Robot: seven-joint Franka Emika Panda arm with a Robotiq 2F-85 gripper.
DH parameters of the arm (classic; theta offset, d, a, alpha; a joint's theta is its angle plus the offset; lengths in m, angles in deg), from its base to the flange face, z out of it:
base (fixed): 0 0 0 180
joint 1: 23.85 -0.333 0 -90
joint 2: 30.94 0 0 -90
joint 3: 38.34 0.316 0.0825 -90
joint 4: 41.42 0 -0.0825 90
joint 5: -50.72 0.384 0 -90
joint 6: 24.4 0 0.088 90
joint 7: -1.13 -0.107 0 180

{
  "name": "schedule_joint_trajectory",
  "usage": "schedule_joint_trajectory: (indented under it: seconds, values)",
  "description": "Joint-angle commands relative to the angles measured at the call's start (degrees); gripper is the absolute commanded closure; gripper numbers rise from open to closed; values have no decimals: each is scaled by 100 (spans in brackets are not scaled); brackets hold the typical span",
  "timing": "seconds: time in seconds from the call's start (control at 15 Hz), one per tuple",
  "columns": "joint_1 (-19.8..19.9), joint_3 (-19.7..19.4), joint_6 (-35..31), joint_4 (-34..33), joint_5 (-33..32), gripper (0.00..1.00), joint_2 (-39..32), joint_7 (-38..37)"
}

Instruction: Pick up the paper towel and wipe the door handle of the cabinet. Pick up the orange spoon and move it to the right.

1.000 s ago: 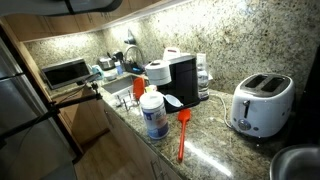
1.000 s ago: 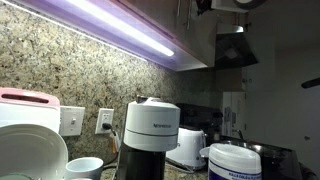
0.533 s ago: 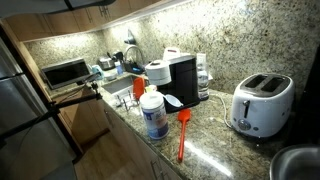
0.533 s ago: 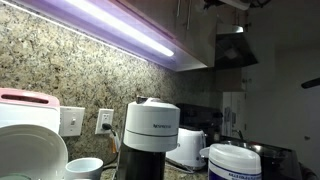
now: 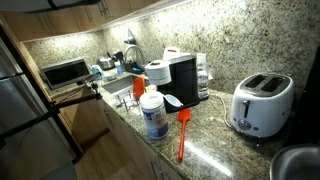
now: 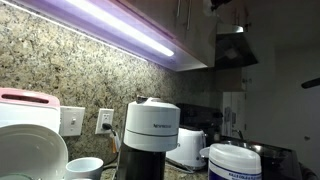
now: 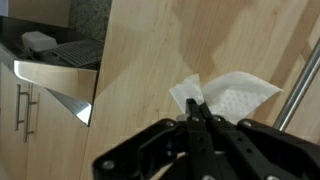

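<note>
In the wrist view my gripper (image 7: pixel 197 102) is shut on a white paper towel (image 7: pixel 232 96), which fans out beyond the fingertips against the light wooden cabinet door (image 7: pixel 140 50). The door's metal bar handle (image 7: pixel 300 88) runs along the right edge, just right of the towel and apart from it. The orange spoon (image 5: pixel 183 132) lies on the granite counter in an exterior view, between a white cylinder with a blue label (image 5: pixel 153 113) and the toaster (image 5: pixel 260 104). The gripper itself is above the top edge of that view.
A black coffee machine (image 5: pixel 183 78) stands behind the spoon in an exterior view (image 6: pixel 152 130). The sink (image 5: pixel 120 90) and a small oven (image 5: pixel 65 72) lie further along the counter. Lower cabinets with handles (image 7: pixel 25 105) show left of the door.
The dark arm parts at the top edge of both exterior views have slid almost out of frame. The spoon and counter objects have not moved.
</note>
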Motion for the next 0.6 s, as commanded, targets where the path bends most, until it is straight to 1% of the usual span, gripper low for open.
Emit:
schedule_joint_trajectory:
  seconds: [0.0, 0.07, 0.2, 0.33, 0.4, 0.53]
  values:
    - [-846, -488, 355, 527, -654, 99, -285, 947]
    - [-991, -595, 502, 625, -840, 99, -291, 1123]
    - [-1364, -660, 773, 793, -1158, 99, -596, 1483]
    - [-1556, -585, 1041, 902, -1441, 99, -841, 1670]
    - [-1644, -490, 1148, 935, -1553, 99, -1024, 1714]
    - [-1698, -260, 1403, 918, -1811, 99, -1345, 1791]
